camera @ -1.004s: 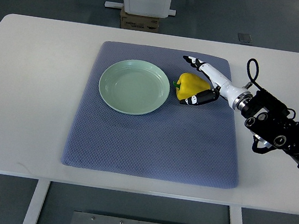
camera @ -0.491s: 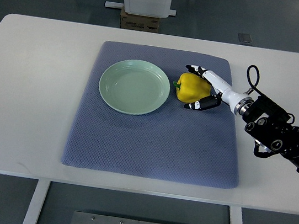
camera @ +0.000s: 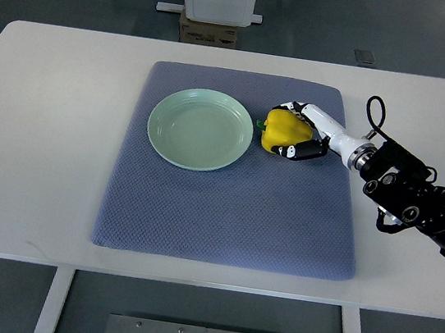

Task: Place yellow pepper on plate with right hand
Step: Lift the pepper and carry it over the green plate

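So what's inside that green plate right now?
Nothing: the plate is bare across its whole face. The yellow pepper sits beside it on the blue mat, with the right hand wrapped around it.

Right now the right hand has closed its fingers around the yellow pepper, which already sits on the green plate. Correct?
Not quite. The top view shows the yellow pepper on the blue mat, right of the green plate, which holds nothing. The right hand does wrap it.

plate empty | mat bare near side | pepper just beside plate rim
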Action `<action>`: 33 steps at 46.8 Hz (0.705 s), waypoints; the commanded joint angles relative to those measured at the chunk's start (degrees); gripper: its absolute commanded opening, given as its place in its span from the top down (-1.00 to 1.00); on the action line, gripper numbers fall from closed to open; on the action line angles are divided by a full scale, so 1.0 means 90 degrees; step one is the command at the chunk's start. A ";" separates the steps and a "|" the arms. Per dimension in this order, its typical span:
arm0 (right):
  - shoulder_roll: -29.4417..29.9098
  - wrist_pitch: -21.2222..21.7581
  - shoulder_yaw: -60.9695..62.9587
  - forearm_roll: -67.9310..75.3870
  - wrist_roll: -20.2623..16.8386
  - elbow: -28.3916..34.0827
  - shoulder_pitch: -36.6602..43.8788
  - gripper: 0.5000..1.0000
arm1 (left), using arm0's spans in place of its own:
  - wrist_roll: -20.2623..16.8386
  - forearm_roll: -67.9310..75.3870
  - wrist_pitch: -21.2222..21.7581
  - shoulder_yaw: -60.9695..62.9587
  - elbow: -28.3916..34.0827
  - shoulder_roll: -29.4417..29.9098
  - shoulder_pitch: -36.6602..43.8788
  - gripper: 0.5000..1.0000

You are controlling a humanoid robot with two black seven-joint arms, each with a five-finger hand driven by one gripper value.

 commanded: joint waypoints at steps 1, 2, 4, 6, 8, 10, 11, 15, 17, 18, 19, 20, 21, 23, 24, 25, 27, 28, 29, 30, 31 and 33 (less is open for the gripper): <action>-0.0008 0.0003 0.0040 0.0026 -0.0090 -0.0002 0.0045 1.00 | 0.0000 0.0000 0.0000 0.0000 0.0000 0.0000 0.0000 -1.00; -0.0008 0.0003 0.0050 0.0026 -0.0100 -0.0002 0.0065 1.00 | 0.0000 0.0000 0.0000 0.0000 0.0000 0.0000 0.0000 -1.00; -0.0008 0.0003 0.0050 0.0045 -0.0139 -0.0002 0.0114 1.00 | 0.0000 0.0000 0.0000 0.0000 0.0000 0.0000 0.0000 -1.00; -0.0008 0.0003 0.0059 0.0065 -0.0188 -0.0002 0.0172 1.00 | 0.0000 0.0000 0.0000 0.0000 0.0000 0.0000 0.0000 -1.00; -0.0018 0.0013 0.0059 0.0104 -0.0218 -0.0002 0.0240 1.00 | 0.0000 0.0000 0.0000 0.0000 0.0000 0.0000 0.0000 -1.00; -0.0009 0.0022 0.0079 0.0162 -0.0237 0.0008 0.0328 1.00 | 0.0000 0.0000 0.0000 0.0000 0.0000 0.0000 0.0000 -1.00; -0.0008 0.0032 0.0098 0.0192 -0.0247 0.0008 0.0377 1.00 | 0.0000 0.0000 0.0000 0.0000 0.0000 0.0000 0.0000 -1.00; -0.0008 0.0081 0.0157 0.0260 -0.0286 0.0028 0.0485 1.00 | 0.0000 0.0000 0.0000 0.0000 0.0000 0.0000 0.0000 -1.00; -0.0008 0.0120 0.0167 0.0260 -0.0305 0.0037 0.0553 1.00 | 0.0000 0.0000 0.0000 0.0000 0.0000 0.0000 0.0000 -1.00; 0.0001 0.0149 0.0167 0.0260 -0.0325 0.0047 0.0602 1.00 | 0.0000 0.0000 0.0000 0.0000 0.0000 0.0000 0.0000 -1.00; 0.0001 0.0188 0.0167 0.0260 -0.0325 0.0066 0.0660 1.00 | 0.0000 0.0000 0.0000 0.0000 0.0000 0.0000 0.0000 -1.00; 0.0011 0.0218 0.0167 0.0260 -0.0335 0.0067 0.0709 1.00 | 0.0000 0.0000 0.0000 0.0000 0.0000 0.0000 0.0000 -1.00; 0.0021 0.0257 0.0167 0.0260 -0.0345 0.0076 0.0739 1.00 | 0.0000 0.0000 0.0000 0.0000 0.0000 0.0000 0.0000 -1.00; 0.0079 0.0306 0.0167 0.0260 -0.0345 0.0076 0.0817 1.00 | 0.0000 0.0000 0.0000 0.0000 0.0000 0.0000 0.0000 -1.00; 0.0108 0.0325 0.0167 0.0260 -0.0354 0.0076 0.0846 1.00 | 0.0000 0.0000 0.0000 0.0000 0.0000 0.0000 0.0000 -1.00; 0.0157 0.0345 0.0177 0.0260 -0.0364 0.0076 0.0895 1.00 | 0.0000 0.0000 0.0000 0.0000 0.0000 0.0000 0.0000 -1.00; 0.0245 0.0384 0.0167 0.0260 -0.0403 0.0076 0.0973 1.00 | 0.0000 0.0000 0.0000 0.0000 0.0000 0.0000 0.0000 -1.00; 0.0284 0.0403 0.0167 0.0260 -0.0413 0.0076 0.1002 1.00 | 0.0000 0.0000 0.0000 0.0000 0.0000 0.0000 0.0000 -1.00; 0.0313 0.0432 0.0167 0.0260 -0.0432 0.0076 0.1032 1.00 | 0.0000 0.0000 0.0000 0.0000 0.0000 0.0000 0.0000 -1.00; 0.0343 0.0442 0.0167 0.0260 -0.0442 0.0076 0.1051 1.00 | 0.0000 0.0000 0.0000 0.0000 0.0000 0.0000 0.0000 -1.00; 0.0372 0.0471 0.0167 0.0260 -0.0452 0.0076 0.1071 1.00 | 0.0000 0.0000 0.0000 0.0000 0.0000 0.0000 0.0000 -1.00; 0.0450 0.0511 0.0167 0.0260 -0.0452 0.0076 0.1119 1.00 | 0.0000 0.0000 0.0000 0.0000 0.0000 0.0000 0.0000 -1.00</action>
